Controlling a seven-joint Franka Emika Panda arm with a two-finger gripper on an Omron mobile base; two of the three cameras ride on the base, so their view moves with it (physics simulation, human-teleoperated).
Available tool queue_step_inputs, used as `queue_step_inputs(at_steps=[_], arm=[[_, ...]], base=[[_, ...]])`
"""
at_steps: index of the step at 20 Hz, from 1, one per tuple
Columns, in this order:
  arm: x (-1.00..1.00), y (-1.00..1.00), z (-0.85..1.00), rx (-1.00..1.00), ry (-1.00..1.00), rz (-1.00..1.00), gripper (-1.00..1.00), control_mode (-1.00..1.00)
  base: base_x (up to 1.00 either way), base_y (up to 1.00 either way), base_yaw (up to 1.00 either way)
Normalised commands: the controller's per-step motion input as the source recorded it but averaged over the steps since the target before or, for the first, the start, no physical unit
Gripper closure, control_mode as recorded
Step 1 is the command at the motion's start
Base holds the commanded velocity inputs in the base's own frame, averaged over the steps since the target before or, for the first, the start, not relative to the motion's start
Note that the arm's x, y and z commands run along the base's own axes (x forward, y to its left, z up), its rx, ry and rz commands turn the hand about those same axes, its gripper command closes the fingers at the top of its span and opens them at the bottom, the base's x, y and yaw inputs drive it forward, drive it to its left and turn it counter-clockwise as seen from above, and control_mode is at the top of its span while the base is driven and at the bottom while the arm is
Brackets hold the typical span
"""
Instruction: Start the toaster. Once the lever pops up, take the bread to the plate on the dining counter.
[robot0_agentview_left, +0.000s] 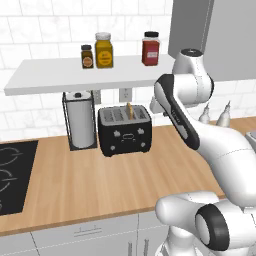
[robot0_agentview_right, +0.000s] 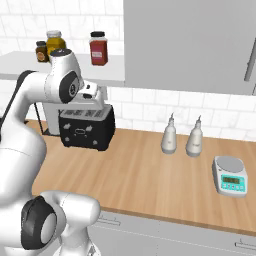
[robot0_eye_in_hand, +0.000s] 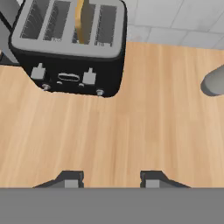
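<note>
Black toaster (robot0_eye_in_hand: 70, 43) sits on the wooden bench (robot0_eye_in_hand: 131, 127), bread (robot0_eye_in_hand: 80, 19) upright in a slot; nearer, the claw (robot0_eye_in_hand: 109, 180) hovers, seemingly part-open and empty.

A white-tiled wall (robot0_agentview_left: 40, 50) is seen behind a light-wood counter (robot0_agentview_left: 100, 185), with a white shelf (robot0_agentview_left: 60, 75) at left and grey cabinets (robot0_agentview_right: 185, 45) at right.

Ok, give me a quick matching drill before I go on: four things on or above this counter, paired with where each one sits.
Things:
1. bread
2. paper towel roll
3. red-filled jar
4. digital scale

Places:
A. on the white shelf
B. standing up out of a toaster slot
C. far right on the wood counter
D. in a wire holder left of the toaster

Pairs: 1-B, 2-D, 3-A, 4-C
</note>
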Motion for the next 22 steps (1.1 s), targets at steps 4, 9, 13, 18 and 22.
queue_step_inputs(at_steps=[4, 9, 13, 18, 22], arm=[[0.0, 0.0, -0.06, 0.03, 0.02, 0.0, -1.0, -1.0], [0.02, 0.07, -0.09, 0.11, -0.01, 0.0, -1.0, -1.0], [0.16, 0.1, -0.39, 0.08, -0.06, -0.03, -1.0, -1.0], [0.19, 0.01, -0.63, 0.0, -0.18, -0.08, -1.0, -1.0], [0.28, 0.0, -0.61, 0.0, -0.14, -0.1, -1.0, -1.0]], base=[[0.0, 0.0, 0.0], [0.0, 0.0, 0.0], [0.0, 0.0, 0.0], [0.0, 0.0, 0.0], [0.0, 0.0, 0.0]])
